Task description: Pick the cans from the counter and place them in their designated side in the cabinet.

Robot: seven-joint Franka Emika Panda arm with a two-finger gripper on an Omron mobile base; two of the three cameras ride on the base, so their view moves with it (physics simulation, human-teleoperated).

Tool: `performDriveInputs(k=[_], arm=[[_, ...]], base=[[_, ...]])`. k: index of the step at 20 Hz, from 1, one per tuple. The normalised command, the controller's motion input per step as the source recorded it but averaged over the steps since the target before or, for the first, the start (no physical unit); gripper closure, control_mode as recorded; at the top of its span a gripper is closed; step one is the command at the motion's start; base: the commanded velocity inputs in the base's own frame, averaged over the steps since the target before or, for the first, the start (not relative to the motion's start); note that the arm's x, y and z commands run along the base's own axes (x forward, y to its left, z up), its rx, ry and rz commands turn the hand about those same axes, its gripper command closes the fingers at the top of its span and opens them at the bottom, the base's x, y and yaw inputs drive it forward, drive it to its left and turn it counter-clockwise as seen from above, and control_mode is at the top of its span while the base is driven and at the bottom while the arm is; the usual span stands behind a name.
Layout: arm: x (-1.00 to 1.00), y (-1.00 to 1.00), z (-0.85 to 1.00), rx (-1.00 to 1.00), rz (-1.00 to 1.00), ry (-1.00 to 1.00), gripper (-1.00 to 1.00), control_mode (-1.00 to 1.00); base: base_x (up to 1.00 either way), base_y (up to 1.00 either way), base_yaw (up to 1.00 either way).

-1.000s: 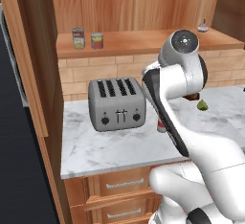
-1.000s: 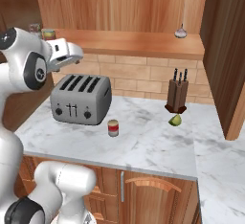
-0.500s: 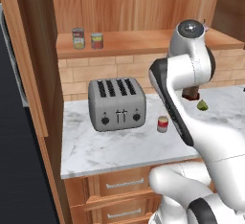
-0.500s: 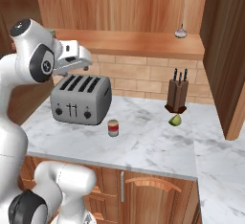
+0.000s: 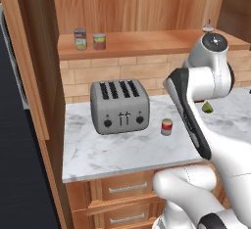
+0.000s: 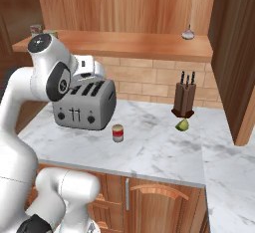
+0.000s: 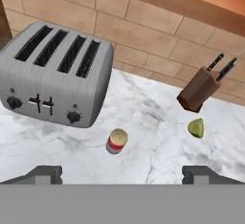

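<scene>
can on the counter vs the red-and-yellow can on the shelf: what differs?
The counter can stands on the white marble counter beside the toaster; the shelf can stands on the cabinet shelf next to a silver-topped can. The counter can is red with a pale band; the shelf can has a yellow band. Both stand upright, untouched.

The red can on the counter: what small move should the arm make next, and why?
Probably lower the open gripper straight toward the red can. In the hand view the can stands free on the marble counter, just in front of the toaster, roughly centred between the spread fingertips, with nothing held. Two cans already sit on the cabinet shelf.
</scene>
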Motion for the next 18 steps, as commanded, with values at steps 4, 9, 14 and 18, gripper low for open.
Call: performDriveInputs(k=[4, 9, 14, 18], arm=[[-0.25, -0.28, -0.38, 0.03, 0.06, 0.01, -1.00, -1.00], [-0.12, -0.25, -0.32, 0.04, 0.05, 0.02, -1.00, -1.00], [0.01, -0.07, -0.22, 0.06, 0.06, 0.01, -1.00, -1.00], [0.07, -0.08, -0.14, 0.00, 0.00, 0.03, -1.00, -1.00]], base=[[0.00, 0.00, 0.00], [0.00, 0.00, 0.00], [0.00, 0.00, 0.00], [0.00, 0.00, 0.00]])
